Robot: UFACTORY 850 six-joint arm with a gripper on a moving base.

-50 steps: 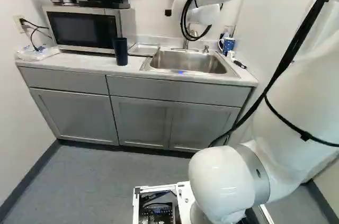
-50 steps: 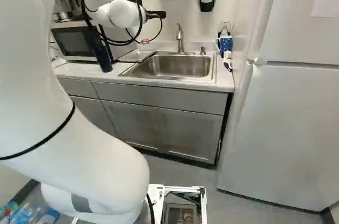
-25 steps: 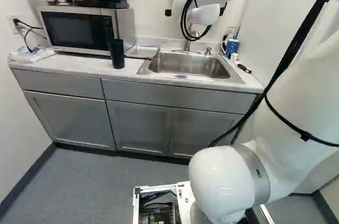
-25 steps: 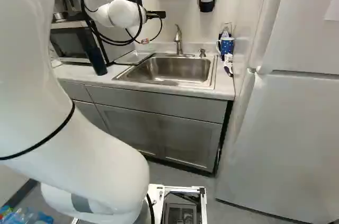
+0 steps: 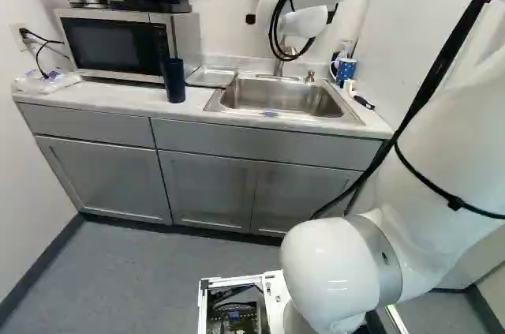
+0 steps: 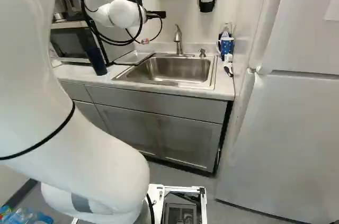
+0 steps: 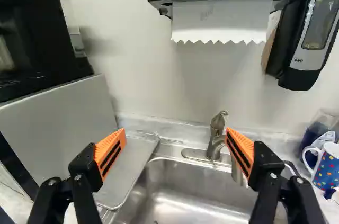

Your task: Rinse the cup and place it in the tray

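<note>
Dk cup [image 5: 173, 81] nr tray [image 5: 211, 76], cup's inside unclear

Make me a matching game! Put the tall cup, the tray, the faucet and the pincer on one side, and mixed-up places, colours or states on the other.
1. tall cup
2. tray
3. faucet
4. pincer

A. behind the basin
B. fingers wide apart
C. dark blue, upright
D. lying flat beside the basin

Right pairs: 1-C, 2-D, 3-A, 4-B
</note>
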